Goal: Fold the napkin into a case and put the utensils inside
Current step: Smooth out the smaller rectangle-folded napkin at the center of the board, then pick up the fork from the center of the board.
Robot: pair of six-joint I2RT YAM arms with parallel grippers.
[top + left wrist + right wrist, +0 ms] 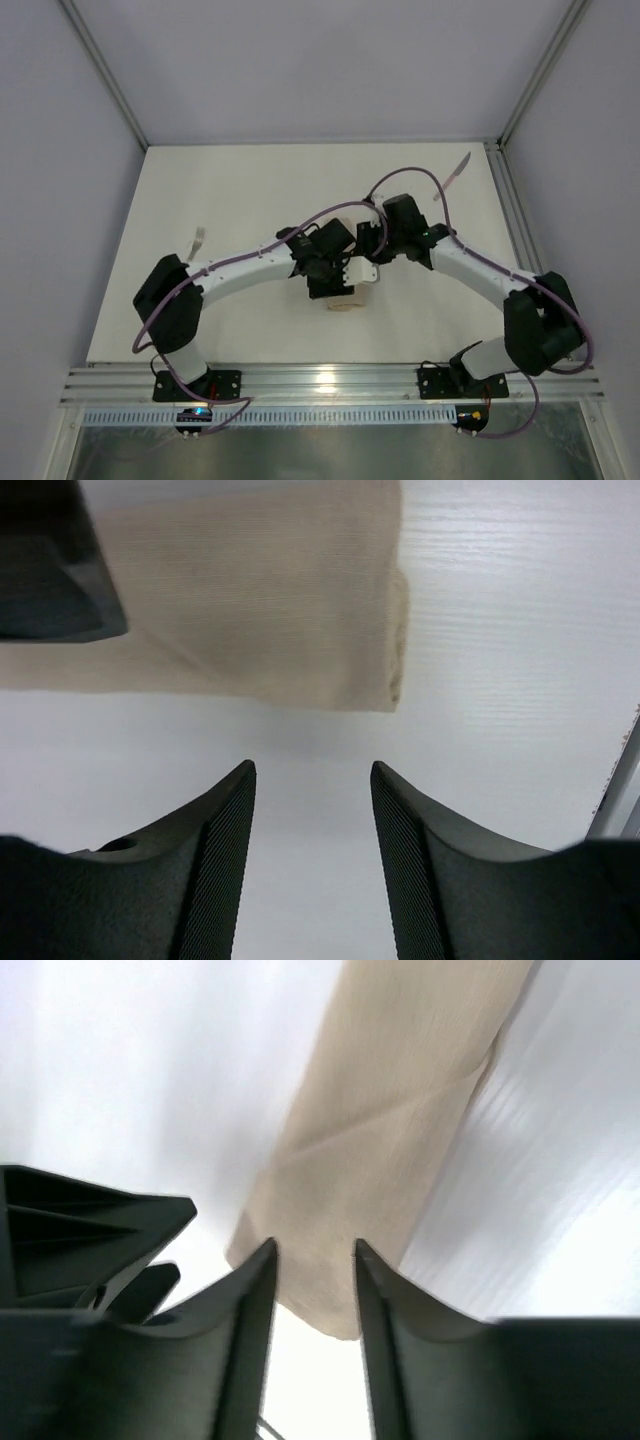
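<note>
Folding looks nearly done: the napkin [400, 1110] lies as a narrow strip mid-bench. Left jaws stand half open, empty; right jaws part astride its end. Next, probably grip the napkin again.

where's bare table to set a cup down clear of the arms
Bare: the far strip of the table between the fork and the knife, and the near strip in front of the napkin. Crowded: the centre, where left gripper and right gripper meet over the napkin.
</note>
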